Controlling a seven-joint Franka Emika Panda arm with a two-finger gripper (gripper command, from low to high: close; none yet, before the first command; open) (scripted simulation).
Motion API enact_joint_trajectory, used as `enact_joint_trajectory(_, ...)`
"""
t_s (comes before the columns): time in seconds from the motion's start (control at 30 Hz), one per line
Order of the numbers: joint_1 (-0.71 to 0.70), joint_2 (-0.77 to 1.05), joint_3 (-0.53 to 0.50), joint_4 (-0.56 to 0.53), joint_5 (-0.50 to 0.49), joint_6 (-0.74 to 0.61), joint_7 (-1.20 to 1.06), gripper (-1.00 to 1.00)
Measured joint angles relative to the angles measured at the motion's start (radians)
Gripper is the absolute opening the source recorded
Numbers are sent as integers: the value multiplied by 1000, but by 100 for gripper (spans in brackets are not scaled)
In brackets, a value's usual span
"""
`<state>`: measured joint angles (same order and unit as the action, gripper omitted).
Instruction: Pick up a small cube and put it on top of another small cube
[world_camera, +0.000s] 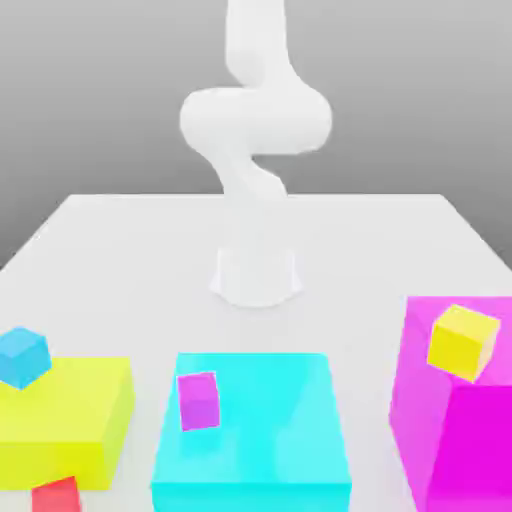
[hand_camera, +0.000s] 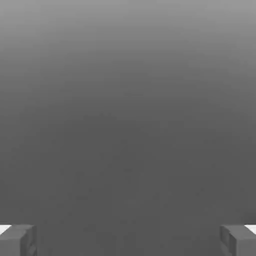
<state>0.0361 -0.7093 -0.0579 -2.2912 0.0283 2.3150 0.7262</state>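
The small red cube (world_camera: 56, 495) lies on the table at the exterior view's lower left, just in front of the big yellow block (world_camera: 70, 415). The small purple-magenta cube (world_camera: 198, 400) rests on top of the big cyan block (world_camera: 260, 430), near its left side. The white arm (world_camera: 255, 130) rises from its base (world_camera: 256, 275) at the table's middle and leaves the top of the exterior view. In the hand view my gripper (hand_camera: 128, 240) is open, its two grey fingertips (hand_camera: 17, 240) far apart with nothing between them, facing plain grey background.
A small blue cube (world_camera: 22, 356) sits on the big yellow block's far left corner. A small yellow cube (world_camera: 463, 342) sits on the big magenta block (world_camera: 460, 410) at the exterior view's right. The white table (world_camera: 120, 260) stretches behind the blocks.
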Motion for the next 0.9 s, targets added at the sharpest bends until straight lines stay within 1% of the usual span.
enact_joint_trajectory(0.27, 95, 293, -178, 28, 122, 50, -261, 0)
enact_joint_trajectory(0.43, 122, 476, -259, 46, 218, 77, -436, 0)
enact_joint_trajectory(0.57, 115, 623, -297, 61, 293, 99, -575, 0)
enact_joint_trajectory(0.7, 83, 766, -308, 74, 348, 125, -700, 0)
enact_joint_trajectory(0.9, 29, 959, -310, 90, 370, 179, -847, 0)
